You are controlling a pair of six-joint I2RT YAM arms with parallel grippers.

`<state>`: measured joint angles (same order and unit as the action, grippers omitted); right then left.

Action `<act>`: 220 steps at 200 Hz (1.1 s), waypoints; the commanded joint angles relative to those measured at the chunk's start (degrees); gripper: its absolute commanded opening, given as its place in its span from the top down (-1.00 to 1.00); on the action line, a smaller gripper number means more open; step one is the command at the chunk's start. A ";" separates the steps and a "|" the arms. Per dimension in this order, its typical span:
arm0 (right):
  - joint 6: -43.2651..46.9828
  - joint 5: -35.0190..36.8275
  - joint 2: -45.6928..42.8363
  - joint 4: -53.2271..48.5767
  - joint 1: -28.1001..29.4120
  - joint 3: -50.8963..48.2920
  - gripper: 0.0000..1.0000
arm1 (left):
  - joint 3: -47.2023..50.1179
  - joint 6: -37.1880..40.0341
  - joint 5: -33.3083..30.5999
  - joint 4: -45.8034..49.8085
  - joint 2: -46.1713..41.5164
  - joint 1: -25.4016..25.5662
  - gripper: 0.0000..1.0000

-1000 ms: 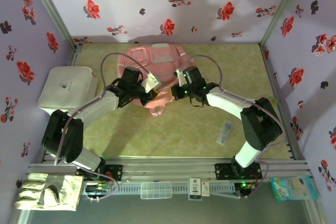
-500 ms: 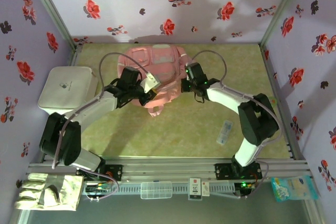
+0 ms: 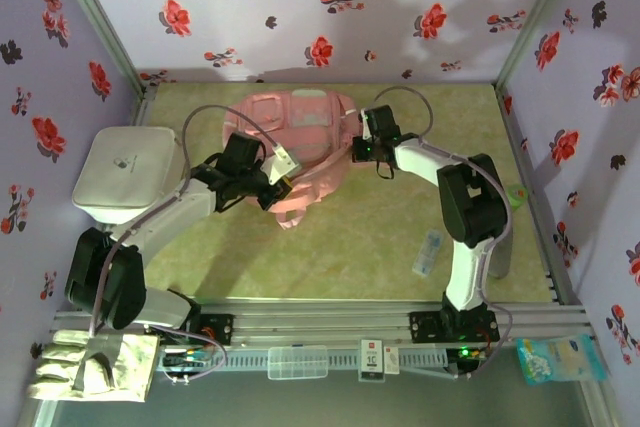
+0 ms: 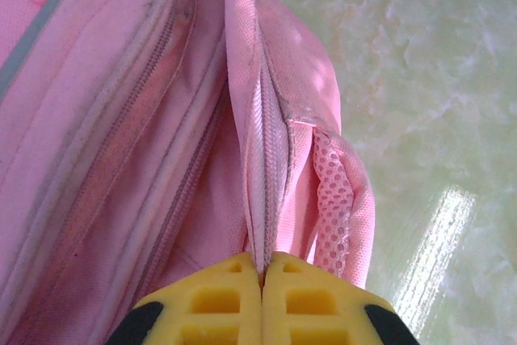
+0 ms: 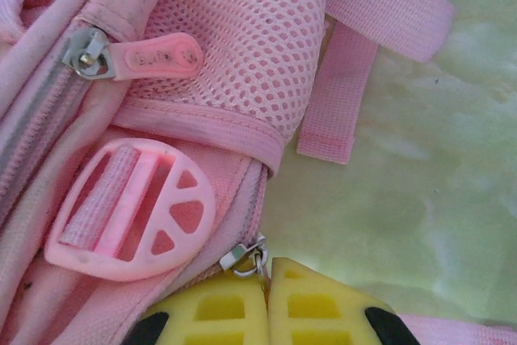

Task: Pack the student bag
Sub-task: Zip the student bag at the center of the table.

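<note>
— How many bags?
— One backpack (image 3: 300,127). One white box (image 3: 130,175) too.
— Arms?
— Two: a left arm (image 3: 165,215) and a right arm (image 3: 425,162).
— Small stuff?
— One packet (image 3: 429,252) on the table, one clear case (image 3: 297,361), one blue pouch (image 3: 552,359). On the backpack, one round buckle (image 5: 129,208) and two zip tabs: a pink tab (image 5: 153,60), a metal tab (image 5: 246,258).

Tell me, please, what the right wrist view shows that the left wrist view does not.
Right wrist view: a round pink buckle, a pink zip tab, a mesh pocket, loose straps, and the right gripper shut on a metal zip pull. Left wrist view: long pocket zips and the left gripper shut on a raised zip edge. Both: the pink student bag on the green table.
</note>
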<state>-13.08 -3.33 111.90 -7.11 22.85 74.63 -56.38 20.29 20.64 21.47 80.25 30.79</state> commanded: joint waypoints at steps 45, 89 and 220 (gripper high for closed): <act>-8.92 9.82 -1.02 -5.99 -4.48 -3.05 1.00 | -0.38 0.75 -1.50 6.63 0.48 1.14 1.00; -14.63 6.32 -10.54 -2.98 -3.50 -20.06 1.00 | -2.51 0.62 -5.43 1.74 4.82 -2.05 1.00; -8.75 -4.61 -22.46 -3.72 -6.74 -18.54 -0.18 | -8.01 -0.85 2.42 7.73 2.74 -2.58 -0.30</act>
<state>-23.11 -5.43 96.77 -11.55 16.03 57.56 -60.69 20.71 21.17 26.04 86.24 28.23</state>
